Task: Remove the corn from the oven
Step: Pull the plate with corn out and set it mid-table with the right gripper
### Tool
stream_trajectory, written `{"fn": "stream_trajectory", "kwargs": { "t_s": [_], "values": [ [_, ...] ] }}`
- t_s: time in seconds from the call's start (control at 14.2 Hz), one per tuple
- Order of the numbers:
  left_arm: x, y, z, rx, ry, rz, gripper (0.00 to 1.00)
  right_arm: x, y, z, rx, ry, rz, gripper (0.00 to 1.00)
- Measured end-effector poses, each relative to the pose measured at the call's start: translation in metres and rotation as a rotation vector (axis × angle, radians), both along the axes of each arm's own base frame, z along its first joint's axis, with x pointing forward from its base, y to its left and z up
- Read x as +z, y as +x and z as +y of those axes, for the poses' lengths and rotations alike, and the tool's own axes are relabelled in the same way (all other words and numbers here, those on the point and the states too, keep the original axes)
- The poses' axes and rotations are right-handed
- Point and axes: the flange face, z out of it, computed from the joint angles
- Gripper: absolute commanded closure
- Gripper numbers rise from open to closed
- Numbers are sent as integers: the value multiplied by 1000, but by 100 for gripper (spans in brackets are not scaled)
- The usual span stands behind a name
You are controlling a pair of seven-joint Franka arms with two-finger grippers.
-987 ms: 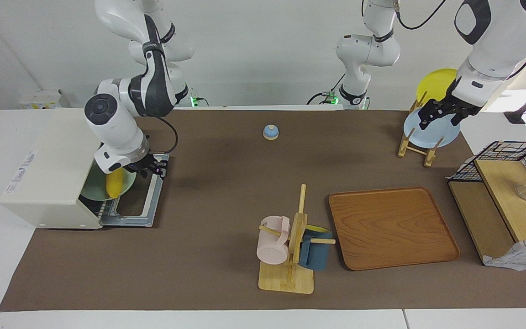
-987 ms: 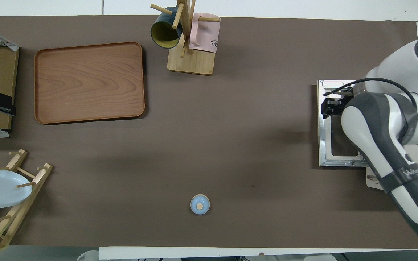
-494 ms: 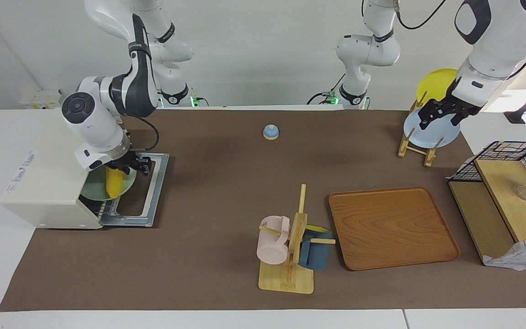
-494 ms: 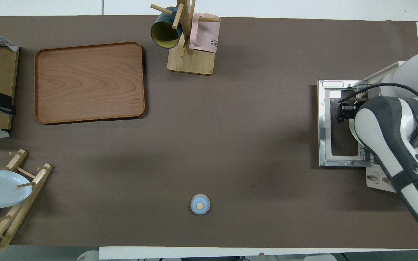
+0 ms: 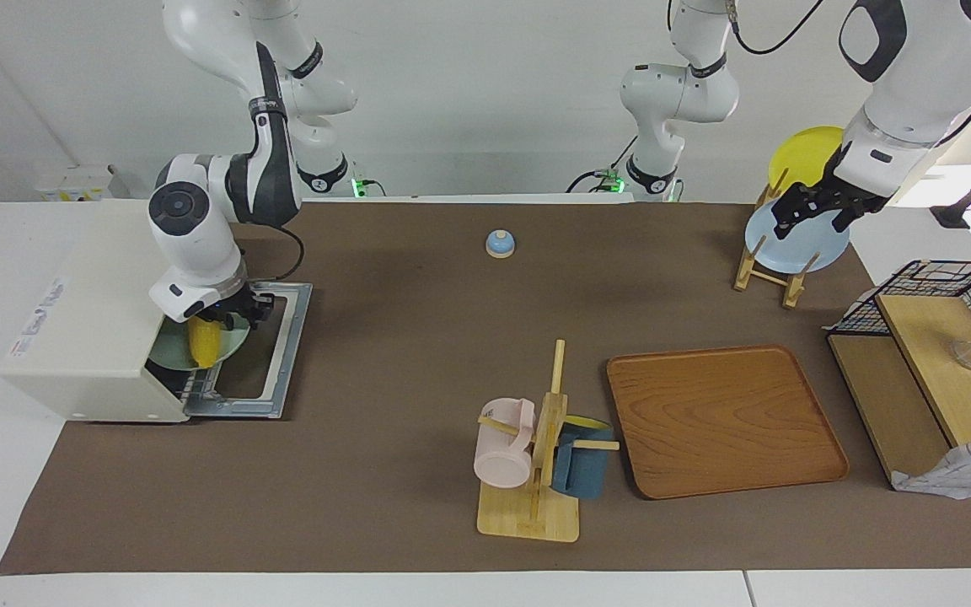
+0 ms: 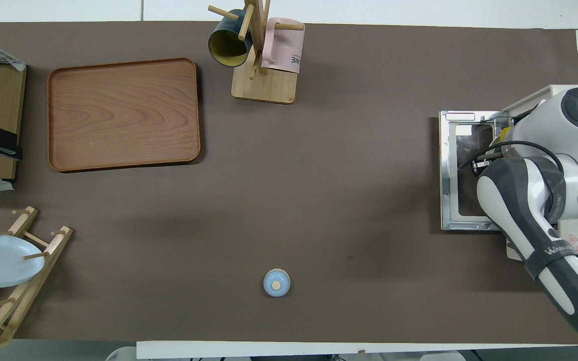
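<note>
Movement since a second ago is all on the right arm: its right hand (image 5: 228, 316) has pulled in from over the far edge of the oven door (image 5: 276, 354) and come down at the mouth of the oven (image 5: 89, 337), at the end of the corn (image 5: 203, 341) nearest the robots. The corn has hardly shifted. The left arm waits as before.

The right hand's fingers are mostly hidden under the wrist in both views, so I cannot tell how far apart they stand or whether they are clamped on the corn. The hand is right at the cob. The left hand (image 5: 814, 211) hangs in the air at the left arm's end of the surface, fingers spread apart and holding nothing.

The oven stands at the right arm's end of the surface, its door folded down flat. On its wire rack (image 5: 190, 389) sits a green plate (image 5: 167, 350), half out of the opening, and the corn lies on that plate, pointing away from the robots.

A wooden plate rack (image 5: 764, 270) holds a pale blue plate (image 5: 797, 244) and a yellow plate (image 5: 802, 152). A mug tree (image 5: 536, 506) carries a pink mug (image 5: 502, 451) and a blue mug (image 5: 578, 468).
</note>
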Motion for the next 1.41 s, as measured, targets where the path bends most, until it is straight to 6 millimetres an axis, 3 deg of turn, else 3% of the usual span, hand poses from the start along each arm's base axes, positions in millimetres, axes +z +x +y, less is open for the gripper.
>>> {"fn": "stream_trajectory", "kwargs": {
  "t_s": [0.21, 0.42, 0.56, 0.71, 0.85, 0.99, 1.13, 1.27, 1.34, 1.41],
  "values": [
    [0, 0, 0, 0, 0, 0, 0, 7, 1, 19, 62, -29, -11, 100],
    [0, 0, 0, 0, 0, 0, 0, 23, 6, 68, 90, -42, -28, 100],
    [0, 0, 0, 0, 0, 0, 0, 50, 12, 136, 47, -67, -32, 100],
    [0, 0, 0, 0, 0, 0, 0, 77, 12, 228, -44, -44, -38, 100],
    [0, 0, 0, 0, 0, 0, 0, 86, 7, 334, -149, -19, -39, 100],
    [0, 0, 0, 0, 0, 0, 0, 69, -1, 432, -230, 13, -57, 100],
    [0, 0, 0, 0, 0, 0, 0, 33, -6, 502, -292, 50, -81, 100],
    [0, 0, -1, -1, 0, 0, 0, -6, -9, 540, -347, 86, -105, 98],
    [0, 0, -2, -2, 0, 0, 0, -22, -12, 553, -365, 101, -109, 90],
    [1, 0, -4, -2, 0, -2, 0, -32, -14, 561, -385, 117, -118, 69]
  ]
}}
